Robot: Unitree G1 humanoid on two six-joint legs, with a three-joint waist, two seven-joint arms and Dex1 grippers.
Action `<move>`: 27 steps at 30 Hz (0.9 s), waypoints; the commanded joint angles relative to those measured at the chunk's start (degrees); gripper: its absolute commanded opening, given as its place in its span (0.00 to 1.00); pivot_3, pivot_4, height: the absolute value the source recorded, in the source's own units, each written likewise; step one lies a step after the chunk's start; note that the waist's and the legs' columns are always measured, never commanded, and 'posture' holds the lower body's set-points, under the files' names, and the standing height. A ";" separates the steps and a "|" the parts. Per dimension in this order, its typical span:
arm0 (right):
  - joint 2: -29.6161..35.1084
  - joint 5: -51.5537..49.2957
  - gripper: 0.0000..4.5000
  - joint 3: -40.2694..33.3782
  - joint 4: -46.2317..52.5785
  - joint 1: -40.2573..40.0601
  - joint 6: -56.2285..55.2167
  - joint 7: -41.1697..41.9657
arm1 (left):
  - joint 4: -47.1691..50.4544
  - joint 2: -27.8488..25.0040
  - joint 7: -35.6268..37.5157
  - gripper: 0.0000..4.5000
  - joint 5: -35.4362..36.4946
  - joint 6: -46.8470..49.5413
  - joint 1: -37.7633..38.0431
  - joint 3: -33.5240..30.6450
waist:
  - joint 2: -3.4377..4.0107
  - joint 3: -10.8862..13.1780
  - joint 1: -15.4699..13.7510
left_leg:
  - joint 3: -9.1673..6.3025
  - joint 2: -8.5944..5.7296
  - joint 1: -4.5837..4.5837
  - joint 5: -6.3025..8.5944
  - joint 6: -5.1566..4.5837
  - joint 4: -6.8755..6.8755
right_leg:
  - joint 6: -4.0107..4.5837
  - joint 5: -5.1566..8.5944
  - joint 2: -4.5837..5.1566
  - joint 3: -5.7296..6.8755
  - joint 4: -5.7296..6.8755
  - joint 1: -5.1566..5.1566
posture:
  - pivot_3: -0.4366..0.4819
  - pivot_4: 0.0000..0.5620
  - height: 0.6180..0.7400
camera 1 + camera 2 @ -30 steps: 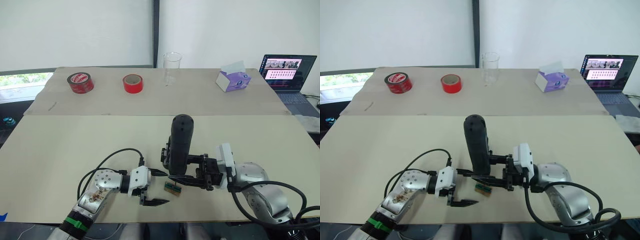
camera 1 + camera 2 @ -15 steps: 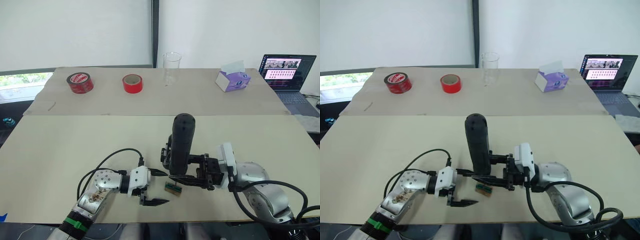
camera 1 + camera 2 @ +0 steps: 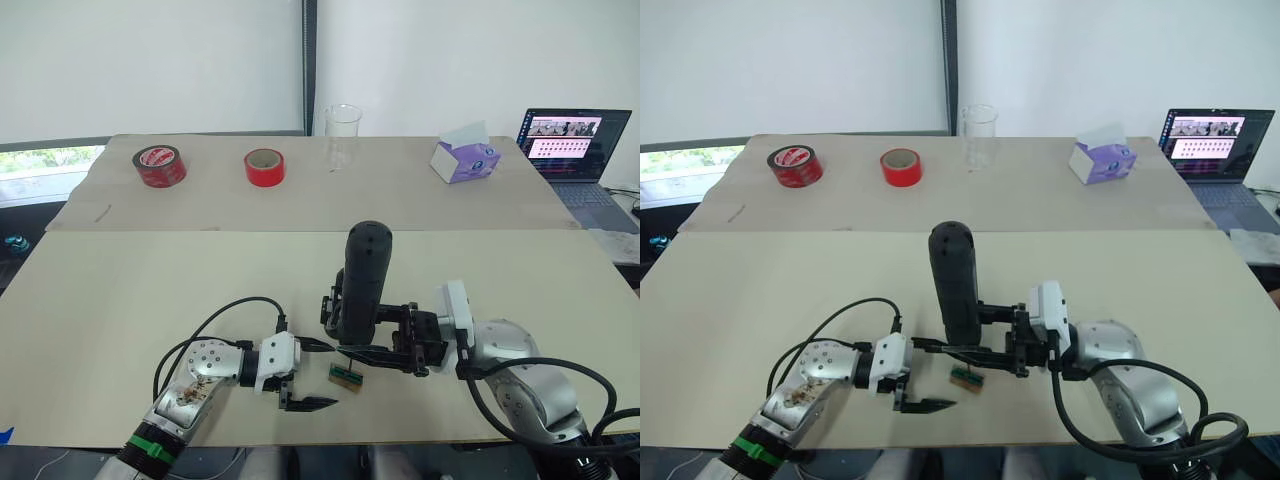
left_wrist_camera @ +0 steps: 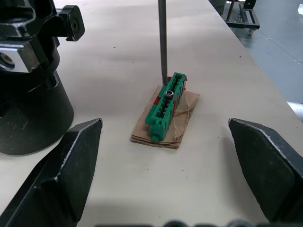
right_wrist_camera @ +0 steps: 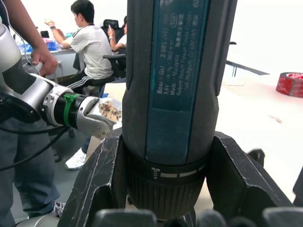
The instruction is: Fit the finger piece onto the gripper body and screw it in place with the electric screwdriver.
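My right gripper [image 3: 378, 345] is shut on the electric screwdriver [image 3: 362, 280], a thick black cylinder held upright near the table's front edge. Its thin metal bit [image 4: 162, 42] points down onto a small green block [image 4: 165, 101] lying on a brown card. The gripper body [image 4: 28, 94], black with a round base, stands just behind the screwdriver and is partly hidden by it in the head views. To the left of the green block my left gripper [image 3: 322, 375] is open, and nothing lies between its fingers [image 4: 71, 161]. The finger piece is out of view.
At the back of the table stand two red tape rolls [image 3: 161, 165] [image 3: 266, 167], a clear cup [image 3: 343, 135] and a purple tissue box [image 3: 466, 158]. A laptop [image 3: 572, 140] sits at the far right. People [image 5: 92, 45] are visible beyond the table in the right wrist view.
The screwdriver's top has risen slightly in my right gripper. The left arm and the green block have not moved.
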State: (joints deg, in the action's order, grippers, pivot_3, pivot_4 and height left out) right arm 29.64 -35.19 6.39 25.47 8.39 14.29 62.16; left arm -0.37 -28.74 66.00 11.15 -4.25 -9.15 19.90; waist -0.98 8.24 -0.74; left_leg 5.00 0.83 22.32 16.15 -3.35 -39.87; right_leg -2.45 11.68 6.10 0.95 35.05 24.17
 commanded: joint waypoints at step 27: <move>-0.65 -0.32 0.43 -0.04 2.35 -0.33 -1.10 0.24 | -2.99 -0.46 -0.35 1.00 -1.44 0.12 0.30 0.36 | 0.04 -0.02 0.03 | 0.00 0.00 0.00 0.00 0.00 0.00 | 0.00 0.00 0.01 -0.01 0.00 0.01 | 0.48 0.27 1.00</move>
State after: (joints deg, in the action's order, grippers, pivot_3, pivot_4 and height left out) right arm 29.01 -34.58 6.81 25.47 7.97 14.28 62.23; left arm -1.01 -28.73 66.02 11.15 -5.02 -9.44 19.95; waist -0.94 8.21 -0.72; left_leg 5.00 0.83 22.32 16.15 -3.35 -39.87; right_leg -2.44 11.68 6.10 0.94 35.05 24.17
